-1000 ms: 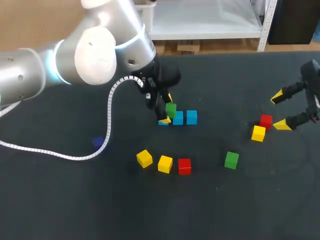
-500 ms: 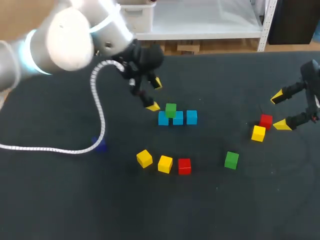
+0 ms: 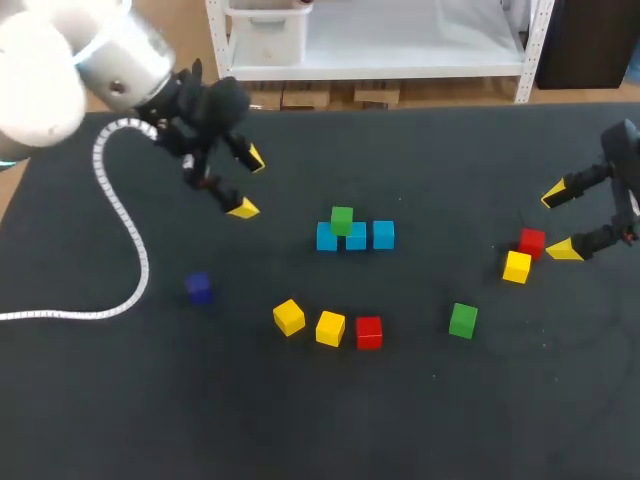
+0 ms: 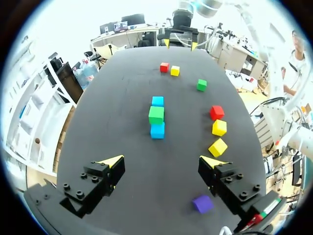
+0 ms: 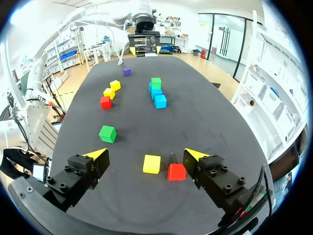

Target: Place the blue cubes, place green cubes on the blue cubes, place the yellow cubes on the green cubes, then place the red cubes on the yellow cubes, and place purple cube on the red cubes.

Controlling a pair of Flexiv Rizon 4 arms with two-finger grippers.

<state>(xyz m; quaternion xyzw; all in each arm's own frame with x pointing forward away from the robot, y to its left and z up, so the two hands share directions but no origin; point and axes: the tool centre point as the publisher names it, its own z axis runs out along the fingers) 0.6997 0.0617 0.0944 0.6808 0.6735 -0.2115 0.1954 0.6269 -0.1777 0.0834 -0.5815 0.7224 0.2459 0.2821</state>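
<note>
Three blue cubes (image 3: 384, 234) stand in a row mid-table, and a green cube (image 3: 342, 220) rests on top of them towards the row's left end. My left gripper (image 3: 248, 183) hangs open and empty to the left of the row, well clear of it. In the left wrist view the green cube (image 4: 156, 114) and blue cubes (image 4: 157, 130) lie ahead of the left gripper (image 4: 161, 164). My right gripper (image 3: 560, 222) is open at the right edge, just beside a red cube (image 3: 532, 241) and a yellow cube (image 3: 517, 267). The purple cube (image 3: 199, 287) lies at the left.
Two yellow cubes (image 3: 289, 317) (image 3: 330, 328) and a red cube (image 3: 369, 332) form a line in front of the blue row. A second green cube (image 3: 463, 320) sits to their right. A white cable (image 3: 130, 240) trails from my left arm over the table's left side.
My left gripper has let go of the green cube on the blue row and drawn back up and to the left. The right arm has kept still.
</note>
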